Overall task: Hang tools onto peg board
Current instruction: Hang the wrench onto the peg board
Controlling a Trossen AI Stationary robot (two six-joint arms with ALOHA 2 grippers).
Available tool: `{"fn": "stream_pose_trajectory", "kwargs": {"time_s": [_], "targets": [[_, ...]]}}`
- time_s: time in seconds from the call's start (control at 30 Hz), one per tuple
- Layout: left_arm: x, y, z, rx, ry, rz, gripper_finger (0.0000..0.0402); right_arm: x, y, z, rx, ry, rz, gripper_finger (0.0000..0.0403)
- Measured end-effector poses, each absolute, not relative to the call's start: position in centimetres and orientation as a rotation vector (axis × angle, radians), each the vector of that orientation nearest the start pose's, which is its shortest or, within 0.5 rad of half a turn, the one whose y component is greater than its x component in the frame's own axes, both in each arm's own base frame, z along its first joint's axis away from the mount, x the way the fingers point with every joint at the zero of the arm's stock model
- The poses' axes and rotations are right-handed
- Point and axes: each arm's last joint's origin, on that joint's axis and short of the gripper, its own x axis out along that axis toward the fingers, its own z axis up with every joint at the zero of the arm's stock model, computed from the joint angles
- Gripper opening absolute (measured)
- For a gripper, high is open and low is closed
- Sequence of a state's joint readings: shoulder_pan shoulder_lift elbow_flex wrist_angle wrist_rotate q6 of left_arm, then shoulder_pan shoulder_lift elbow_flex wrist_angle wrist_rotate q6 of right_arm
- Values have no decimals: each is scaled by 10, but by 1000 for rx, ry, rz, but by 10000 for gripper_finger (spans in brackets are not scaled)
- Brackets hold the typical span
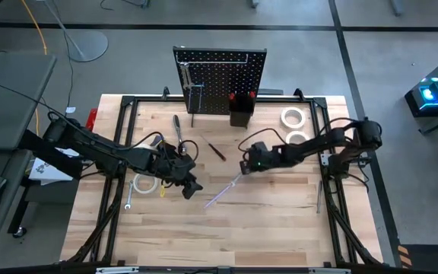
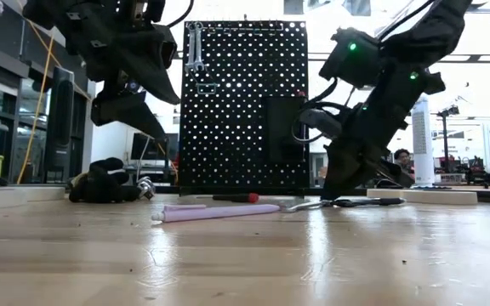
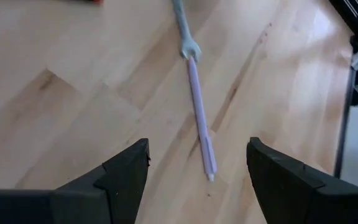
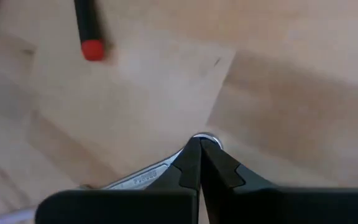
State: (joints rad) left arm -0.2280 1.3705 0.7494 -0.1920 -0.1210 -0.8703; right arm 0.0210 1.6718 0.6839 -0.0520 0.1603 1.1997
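Note:
A silver wrench and a lilac pen lie end to end, slantwise at mid table. My right gripper [image 1: 243,166] is shut on the wrench's end. My left gripper [image 1: 192,188] hangs open above the table just left of the pen's free end [image 3: 209,174], touching nothing. The black peg board [image 1: 219,76] stands upright at the far edge, with wrenches [image 2: 194,47] hanging on its upper left and a black bin [image 1: 240,114] at its foot. My right gripper pinches the wrench's end [image 4: 204,138] between its two fingertips [image 4: 191,162], slanting down from the table's right side. The silver shank [image 4: 138,180] runs back beside one finger. The lilac pen [image 2: 219,211] lies along the table.
Two white tape rolls [image 1: 293,116] lie at the far right, another [image 1: 144,184] under the left arm beside a small wrench [image 1: 129,199]. Dark screwdrivers [image 1: 217,150] [image 1: 177,125] lie before the board, one red-tipped [image 4: 87,31]. The near half of the table is bare wood.

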Motion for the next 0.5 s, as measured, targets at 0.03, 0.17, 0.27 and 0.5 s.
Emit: {"fn": "stream_pose_trajectory", "kwargs": {"time_s": [0.03,0.17,0.27,0.5], "targets": [[263,-58,198,-673,775,262,250,281,7,112,999,808,-722,0],[271,-60,190,-588,738,281,250,281,23,112,1044,766,-740,0],[284,-62,177,-536,706,261,250,280,31,112,1084,732,-768,0],[330,-70,144,-414,787,262,250,283,38,113,1211,650,-786,0]]}}
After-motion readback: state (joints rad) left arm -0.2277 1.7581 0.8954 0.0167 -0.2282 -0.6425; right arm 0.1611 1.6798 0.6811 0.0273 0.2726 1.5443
